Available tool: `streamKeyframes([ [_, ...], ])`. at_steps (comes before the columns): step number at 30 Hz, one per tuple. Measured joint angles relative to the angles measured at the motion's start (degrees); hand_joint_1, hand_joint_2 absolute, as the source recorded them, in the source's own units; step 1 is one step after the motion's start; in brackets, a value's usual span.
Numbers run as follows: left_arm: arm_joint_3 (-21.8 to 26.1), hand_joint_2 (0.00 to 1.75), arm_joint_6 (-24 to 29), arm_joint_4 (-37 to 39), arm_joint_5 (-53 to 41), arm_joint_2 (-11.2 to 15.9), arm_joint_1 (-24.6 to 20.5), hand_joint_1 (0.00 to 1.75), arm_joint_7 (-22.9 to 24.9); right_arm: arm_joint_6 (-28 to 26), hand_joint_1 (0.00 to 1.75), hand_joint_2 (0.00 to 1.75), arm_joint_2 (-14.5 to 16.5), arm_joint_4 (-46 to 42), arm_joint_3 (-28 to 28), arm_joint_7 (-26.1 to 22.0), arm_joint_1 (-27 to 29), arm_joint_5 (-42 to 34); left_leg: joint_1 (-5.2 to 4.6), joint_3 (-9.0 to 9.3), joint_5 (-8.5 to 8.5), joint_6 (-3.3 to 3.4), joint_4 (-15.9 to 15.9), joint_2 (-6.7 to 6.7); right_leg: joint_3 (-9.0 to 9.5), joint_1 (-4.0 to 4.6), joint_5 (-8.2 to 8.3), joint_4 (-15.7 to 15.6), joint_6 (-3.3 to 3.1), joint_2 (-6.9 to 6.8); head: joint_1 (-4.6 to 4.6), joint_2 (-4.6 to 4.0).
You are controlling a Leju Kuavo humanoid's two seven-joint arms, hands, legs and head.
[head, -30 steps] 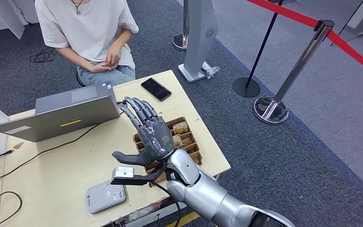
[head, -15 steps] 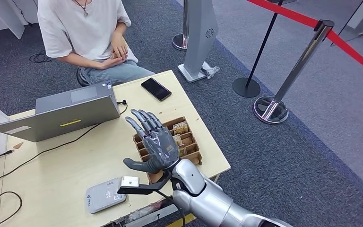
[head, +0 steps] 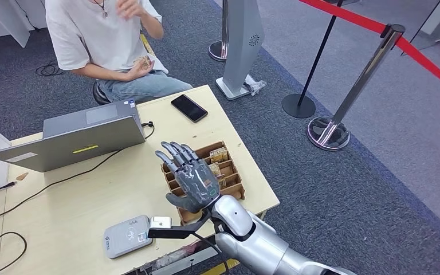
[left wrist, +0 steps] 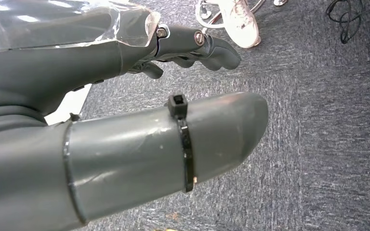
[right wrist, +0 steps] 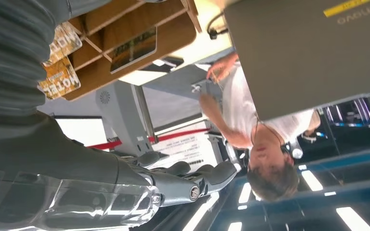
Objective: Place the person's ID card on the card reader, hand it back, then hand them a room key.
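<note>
My right hand [head: 192,179] is raised over the near end of the wooden key tray [head: 234,182], fingers spread and holding nothing. Room key cards [head: 219,154] stand in the tray's slots, and their "HOTEL" print [right wrist: 60,77] shows in the right wrist view. The grey card reader [head: 123,236] lies at the table's near edge, left of my hand, with no card on it. The seated person [head: 106,34] is beyond the table; one of their hands [head: 140,64] holds something small I cannot make out. My left hand [left wrist: 125,110] hangs over the carpet, holding nothing.
A grey laptop [head: 71,137] stands open at the table's far left, with cables trailing to the left edge. A black phone [head: 189,107] lies at the far corner. A grey kiosk stand [head: 240,40] and stanchion posts [head: 366,74] with red belt stand to the right.
My right hand has moved lower, still over the tray's near end. The person has lifted one hand toward their chest.
</note>
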Motion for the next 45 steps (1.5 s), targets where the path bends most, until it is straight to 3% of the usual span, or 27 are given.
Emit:
streamKeyframes([
  [9, 0.0, 0.0, -0.07, 0.0, -0.14, 0.0, 0.0, 0.0, -0.01, 5.31, 0.0, 1.75, -0.33, -0.17, -0.01, 3.27, -0.03, 0.94, 0.0, 0.0, 0.0, 0.0, 0.0, 0.0, 0.0, 0.0, 0.0, 0.0, 0.0, 0.0, 0.0, 0.0],
  [18, -0.01, 0.0, -0.6, 0.0, -0.41, 0.07, 0.0, 0.0, -0.51, 6.89, 0.0, 1.75, -0.82, -0.19, -0.14, 4.71, 0.02, 0.92, 0.0, 0.0, 0.0, 0.0, 0.0, 0.0, 0.0, 0.0, 0.0, 0.0, 0.0, 0.0, 0.0, 0.0],
  [22, -0.02, 0.0, -0.71, 0.0, -0.62, 0.11, 0.0, 0.0, -0.57, 7.21, 0.2, 1.75, -0.94, -0.28, -0.46, 5.1, 0.15, 0.94, 0.0, 0.0, 0.0, 0.0, 0.0, 0.0, 0.0, 0.0, 0.0, 0.0, 0.0, 0.0, 0.0, 0.0],
  [35, -0.07, 0.0, -1.11, 0.0, -1.17, 0.36, 0.0, 0.0, -0.57, 7.68, 0.38, 1.75, -1.21, -0.29, -1.32, 5.68, 0.27, 0.92, 0.0, 0.0, 0.0, 0.0, 0.0, 0.0, 0.0, 0.0, 0.0, 0.0, 0.0, 0.0, 0.0, 0.0],
  [39, -0.1, 0.0, -1.13, 0.0, -1.29, 0.45, -0.01, 0.0, -0.57, 7.87, 0.7, 1.75, -1.21, -0.12, -1.72, 5.7, 0.06, 0.92, 0.0, -0.01, 0.0, 0.0, 0.0, 0.0, 0.0, 0.0, 0.0, 0.0, 0.0, 0.0, 0.0, 0.0],
  [43, -0.11, 0.0, -1.14, 0.0, -1.34, 0.49, -0.01, 0.0, -0.58, 8.28, 0.74, 1.75, -1.21, 0.41, -1.97, 5.7, -0.62, 0.91, 0.0, -0.01, 0.0, 0.0, 0.0, 0.0, 0.01, 0.0, 0.0, 0.0, 0.0, 0.0, 0.0, 0.0],
  [45, -0.11, 0.0, -1.15, 0.0, -1.34, 0.48, -0.01, 0.0, -0.59, 8.41, 0.83, 1.75, -1.21, 0.76, -1.98, 5.7, -1.0, 0.91, 0.0, -0.01, 0.0, 0.0, 0.0, 0.0, 0.01, 0.0, 0.0, 0.0, 0.0, 0.0, 0.0, 0.0],
])
